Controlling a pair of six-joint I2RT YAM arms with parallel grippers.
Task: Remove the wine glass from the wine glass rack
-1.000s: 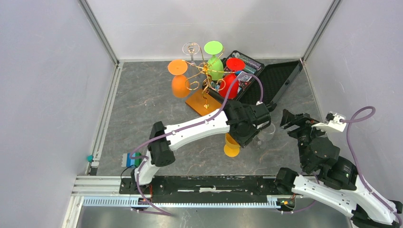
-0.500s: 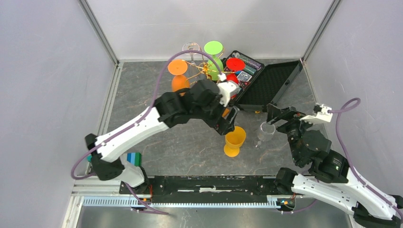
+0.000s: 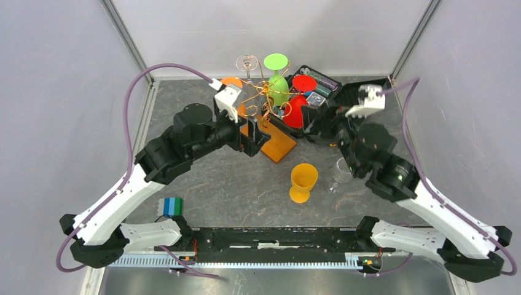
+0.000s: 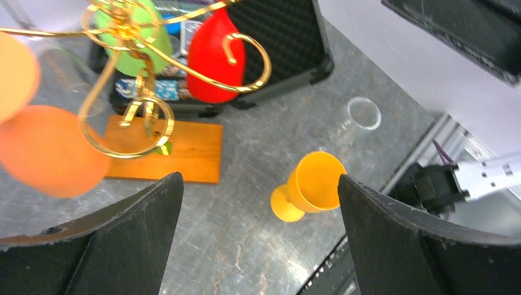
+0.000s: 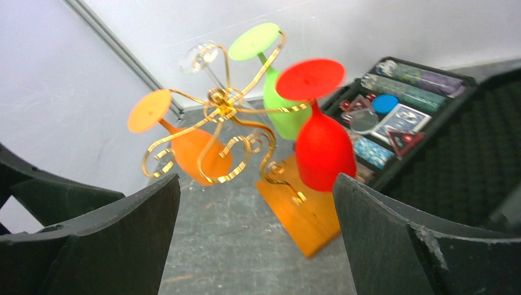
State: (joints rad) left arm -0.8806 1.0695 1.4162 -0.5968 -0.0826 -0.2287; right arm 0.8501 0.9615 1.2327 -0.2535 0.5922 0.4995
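Upper centre, red wine glass [image 5: 322, 153]: hangs bowl-down by its foot in a curl of the wine glass rack [image 5: 233, 123], beside the green glass [image 5: 282, 104], orange glass [image 5: 196, 153] and clear hanging glass [image 5: 199, 58].
Handling: looks light, stiff and smooth, so probably slippery.
Grasp: on the stem just under the foot, then slide it out of the curl's open end.
Rack risk: thin wire on a wooden base; may drag or tip if the foot snags.
Right gripper [image 5: 257, 178]: wide, empty, facing the red glass.
Left gripper [image 4: 258, 181]: wide, empty, at the rack's left.
Table [image 3: 258, 184]: yellow goblet [image 3: 303, 181] and clear standing glass [image 3: 342, 172], lower centre.

Four wine glasses [image 5: 319, 147] hang inverted on the wine glass rack [image 3: 279, 142]. Behind the rack to its right lies an open case [image 3: 322, 86]. On the surface [image 3: 184, 132] before the rack stands a goblet [image 3: 303, 181], with a stemmed glass [image 3: 341, 172] farther right.
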